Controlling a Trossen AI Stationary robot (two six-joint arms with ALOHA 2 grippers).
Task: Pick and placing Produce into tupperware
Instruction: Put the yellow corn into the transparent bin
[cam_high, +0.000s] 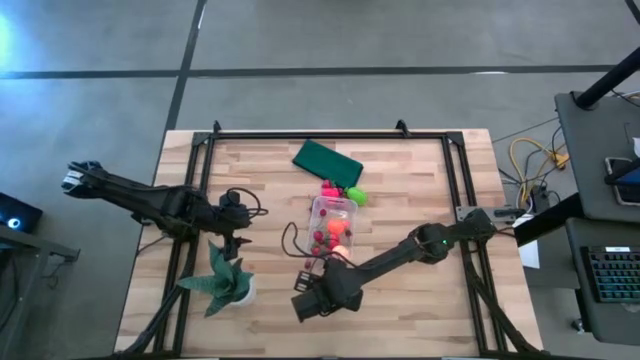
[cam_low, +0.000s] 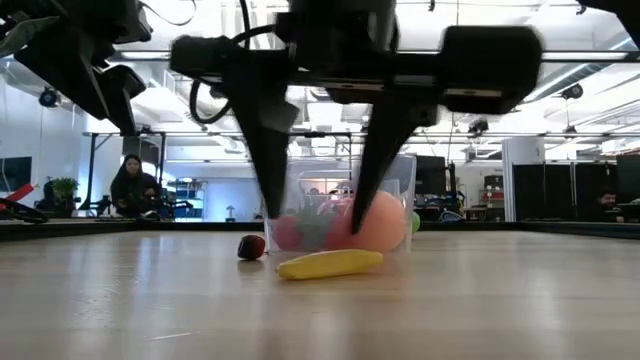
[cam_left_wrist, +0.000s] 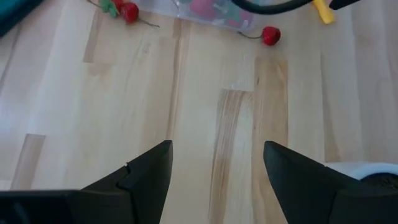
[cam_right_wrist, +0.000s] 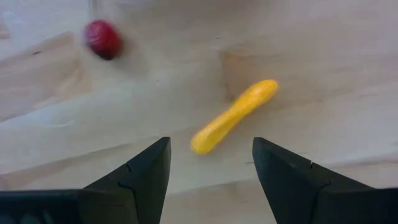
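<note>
From above, my right hand hangs near the tabletop's front edge, just short of the clear tupperware, which already holds several pieces; a lime-green piece lies beside its far end. My left hand waits by the potted plant. At table level, the yellow stick and a dark red berry lie before the box. My right wrist shows empty fingers apart, straddling the stick's near end, probably to grasp it. My left wrist shows parted, empty fingers.
</note>
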